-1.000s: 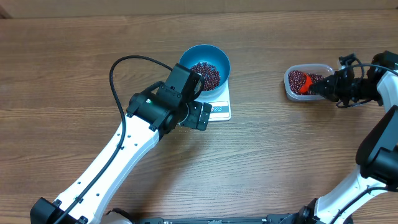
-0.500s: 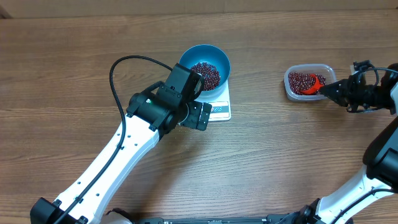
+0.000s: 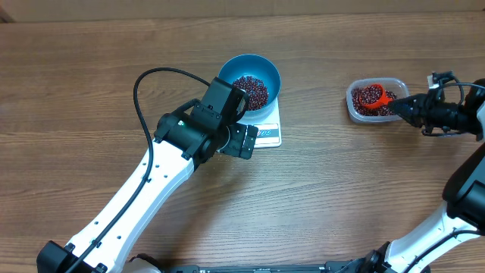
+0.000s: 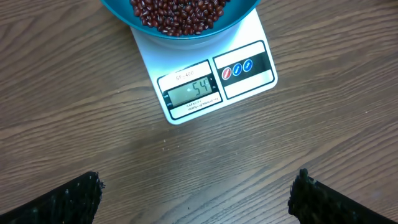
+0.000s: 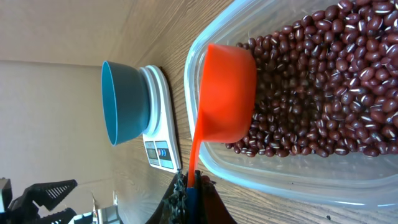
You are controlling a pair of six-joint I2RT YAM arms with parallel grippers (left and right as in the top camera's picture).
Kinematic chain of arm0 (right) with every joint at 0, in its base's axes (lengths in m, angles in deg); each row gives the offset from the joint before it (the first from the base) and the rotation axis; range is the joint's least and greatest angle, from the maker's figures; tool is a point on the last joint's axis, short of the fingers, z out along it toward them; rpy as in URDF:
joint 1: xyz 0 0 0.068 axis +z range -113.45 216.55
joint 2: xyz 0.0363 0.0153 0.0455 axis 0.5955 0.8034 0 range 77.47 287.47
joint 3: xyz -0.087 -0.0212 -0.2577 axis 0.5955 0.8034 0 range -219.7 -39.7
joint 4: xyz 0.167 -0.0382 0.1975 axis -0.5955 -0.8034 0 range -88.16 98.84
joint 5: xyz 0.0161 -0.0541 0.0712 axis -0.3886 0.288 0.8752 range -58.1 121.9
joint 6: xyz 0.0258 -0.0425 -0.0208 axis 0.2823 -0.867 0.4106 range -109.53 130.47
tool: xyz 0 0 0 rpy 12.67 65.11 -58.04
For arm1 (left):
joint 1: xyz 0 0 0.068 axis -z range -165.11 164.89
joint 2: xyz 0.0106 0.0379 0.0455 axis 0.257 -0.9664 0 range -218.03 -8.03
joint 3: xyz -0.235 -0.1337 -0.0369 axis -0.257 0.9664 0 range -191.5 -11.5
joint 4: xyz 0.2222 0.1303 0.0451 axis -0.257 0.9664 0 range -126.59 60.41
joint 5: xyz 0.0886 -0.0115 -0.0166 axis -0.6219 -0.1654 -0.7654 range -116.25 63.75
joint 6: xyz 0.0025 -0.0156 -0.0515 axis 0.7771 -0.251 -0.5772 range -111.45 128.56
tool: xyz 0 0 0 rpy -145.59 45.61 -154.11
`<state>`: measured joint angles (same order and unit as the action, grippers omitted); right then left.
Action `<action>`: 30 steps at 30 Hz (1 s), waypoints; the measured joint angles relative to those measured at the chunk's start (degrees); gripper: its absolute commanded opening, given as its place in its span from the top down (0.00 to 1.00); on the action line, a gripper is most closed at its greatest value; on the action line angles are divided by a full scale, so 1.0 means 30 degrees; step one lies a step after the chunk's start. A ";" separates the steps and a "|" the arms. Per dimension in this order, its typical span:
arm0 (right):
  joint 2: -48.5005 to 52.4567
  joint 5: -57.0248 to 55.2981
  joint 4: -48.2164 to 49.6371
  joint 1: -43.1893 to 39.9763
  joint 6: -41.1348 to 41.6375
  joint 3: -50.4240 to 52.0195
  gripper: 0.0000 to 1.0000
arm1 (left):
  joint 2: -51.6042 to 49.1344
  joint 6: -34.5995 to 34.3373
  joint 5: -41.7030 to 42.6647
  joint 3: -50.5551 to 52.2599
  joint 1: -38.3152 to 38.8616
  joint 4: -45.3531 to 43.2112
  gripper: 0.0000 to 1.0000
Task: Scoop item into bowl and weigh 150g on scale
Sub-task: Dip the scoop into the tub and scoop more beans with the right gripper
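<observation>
**Scoop down in the tub, bowl short of its weight**

The right gripper (image 5: 191,196) is pinched tight on the thin handle of the red scoop (image 5: 227,93), whose cup lies among the beans (image 5: 311,93) at one end of the clear tub (image 5: 280,182), on the right side of the table. The left gripper (image 4: 198,183) holds nothing. Its jaws are spread wide, and it hovers just near of the scale (image 3: 269,135), pointed down at it. The blue bowl (image 3: 227,72) sits on the scale near the middle of the table, with a shallow heap of beans in its bottom.

The beans are small, hard and smooth, so they should pour freely but roll and bounce if tipped fast. Each scoopful is probably light, and the last ones will need trimming. The scoop looks stiff, and the end of the handle is the only sensible hold. A level cup on the way over would keep beans from spilling off the lip.

Only the left wrist view shows the display, which reads 54 — well under 150 if that is grams, so several more trips look likely. The right wrist view shows the cup's back against the beans but not its inside. The overhead view gives the layout — tub well apart from the bowl — but is too coarse to say how full the scoop is.
</observation>
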<state>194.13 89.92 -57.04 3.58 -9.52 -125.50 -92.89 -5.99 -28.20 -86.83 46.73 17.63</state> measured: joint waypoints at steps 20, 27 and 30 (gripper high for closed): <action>0.0000 0.1384 -0.1443 -0.0903 -0.0546 0.0000 0.96 | 0.0000 0.0000 0.0000 0.0000 0.0000 0.0007 0.00; 0.0000 0.2499 -0.1829 -0.0903 -0.1049 0.0000 0.96 | 0.0000 0.0000 0.0000 0.0000 0.0000 0.0007 0.01; 0.0000 0.2761 -0.1851 -0.0903 -0.1144 0.0000 0.96 | 0.0000 0.0000 0.0000 0.0000 0.0000 0.0007 0.00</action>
<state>194.13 98.20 -62.60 0.87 -12.95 -125.50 -92.89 -5.99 -28.20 -86.83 46.73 17.65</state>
